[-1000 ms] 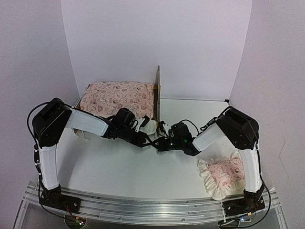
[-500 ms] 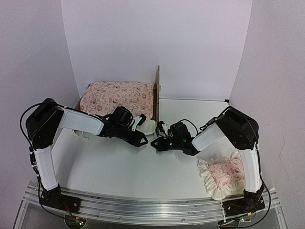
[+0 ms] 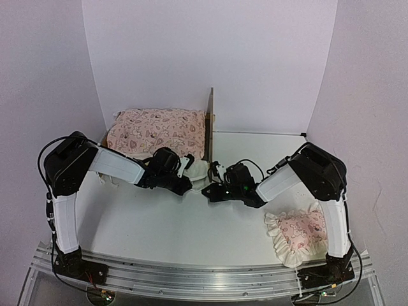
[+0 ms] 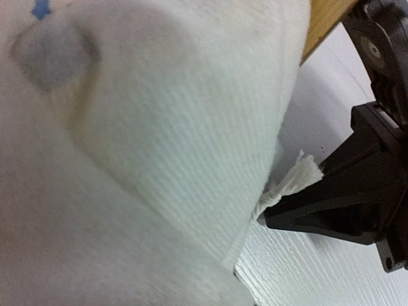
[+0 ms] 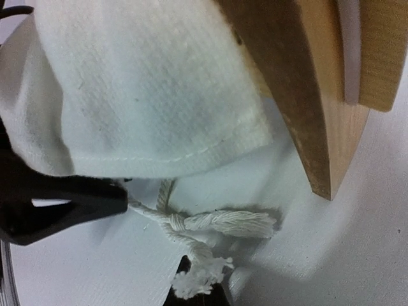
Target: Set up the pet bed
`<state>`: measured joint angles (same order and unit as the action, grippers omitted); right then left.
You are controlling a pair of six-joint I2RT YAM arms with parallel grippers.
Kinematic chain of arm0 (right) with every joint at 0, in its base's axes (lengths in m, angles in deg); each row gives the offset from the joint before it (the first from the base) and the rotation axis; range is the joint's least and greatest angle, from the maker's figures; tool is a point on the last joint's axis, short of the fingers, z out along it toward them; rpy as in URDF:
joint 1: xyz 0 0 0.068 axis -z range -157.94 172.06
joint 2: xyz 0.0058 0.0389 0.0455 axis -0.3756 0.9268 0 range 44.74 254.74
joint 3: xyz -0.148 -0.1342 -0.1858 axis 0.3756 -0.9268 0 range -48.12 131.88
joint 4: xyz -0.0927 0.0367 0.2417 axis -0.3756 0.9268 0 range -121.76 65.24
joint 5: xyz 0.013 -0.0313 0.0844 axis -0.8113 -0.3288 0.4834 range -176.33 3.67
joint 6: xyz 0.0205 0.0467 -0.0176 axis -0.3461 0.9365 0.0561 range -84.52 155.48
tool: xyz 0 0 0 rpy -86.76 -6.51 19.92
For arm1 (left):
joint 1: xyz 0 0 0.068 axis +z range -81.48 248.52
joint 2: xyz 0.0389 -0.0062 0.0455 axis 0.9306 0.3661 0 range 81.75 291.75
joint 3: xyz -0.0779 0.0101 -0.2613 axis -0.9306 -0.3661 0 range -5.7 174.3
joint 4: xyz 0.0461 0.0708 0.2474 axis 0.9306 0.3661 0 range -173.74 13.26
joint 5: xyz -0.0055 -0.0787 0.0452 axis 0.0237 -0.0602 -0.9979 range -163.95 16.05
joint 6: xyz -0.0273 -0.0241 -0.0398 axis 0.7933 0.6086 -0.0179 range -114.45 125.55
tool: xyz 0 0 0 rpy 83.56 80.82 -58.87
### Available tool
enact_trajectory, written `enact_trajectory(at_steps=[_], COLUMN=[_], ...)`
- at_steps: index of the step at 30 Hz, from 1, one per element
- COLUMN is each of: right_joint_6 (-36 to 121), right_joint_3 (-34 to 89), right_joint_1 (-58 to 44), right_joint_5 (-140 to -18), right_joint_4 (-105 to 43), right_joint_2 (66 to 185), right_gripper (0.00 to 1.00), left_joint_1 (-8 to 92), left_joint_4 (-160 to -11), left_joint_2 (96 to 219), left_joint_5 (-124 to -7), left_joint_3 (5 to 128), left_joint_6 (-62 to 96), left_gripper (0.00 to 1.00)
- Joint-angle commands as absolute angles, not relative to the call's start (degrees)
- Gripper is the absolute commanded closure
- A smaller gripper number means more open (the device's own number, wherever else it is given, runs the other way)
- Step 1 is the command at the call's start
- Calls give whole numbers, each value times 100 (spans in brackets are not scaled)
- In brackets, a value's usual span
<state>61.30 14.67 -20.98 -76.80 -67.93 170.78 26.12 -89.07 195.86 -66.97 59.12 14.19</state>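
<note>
The light plywood pet bed [image 3: 210, 124] sits back left on the desk [image 3: 166, 223], under a pink heart-print mattress [image 3: 159, 131]. Beside its headboard, the right gripper [image 3: 208, 191] is clenched on the white drawstring cord [image 5: 210, 223] of a white cloth bag [image 3: 197, 167]. The left gripper [image 3: 184, 174] is pressed into that bag, can't tell if it's gripping.

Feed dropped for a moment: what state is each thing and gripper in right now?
pet bed: upright, mattress inside.
mattress: lying in the bed.
pillow: on the table, off the bed.
cloth bag: slumped beside the bed.
drawstring: knotted, pinched.
right gripper: shut on the drawstring.
left gripper: at the bag, jaws hidden.
</note>
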Motion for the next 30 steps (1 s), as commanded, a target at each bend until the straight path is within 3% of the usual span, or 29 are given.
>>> enact_trajectory(at_steps=[1,23,30], right_joint_6=[6312,6791,6600], right_joint_3=[1698,2239,2269], right_joint_1=[-2048,-2097,-2307], right_joint_5=[-8004,-8252,-8768], right_joint_4=[-7033,-7096,-7096], right_joint_2=[16574,17193,17274], right_gripper=[100,96,100], left_joint_1=[2651,2651,2672], left_joint_4=[-9217,-9264,-9195], left_joint_2=[19569,19223,19083], left_joint_5=[-6733,-6093,-6004], left_joint_3=[6107,5862,5716], left_joint_6=[1321,1664,1809], left_gripper=[97,100,100])
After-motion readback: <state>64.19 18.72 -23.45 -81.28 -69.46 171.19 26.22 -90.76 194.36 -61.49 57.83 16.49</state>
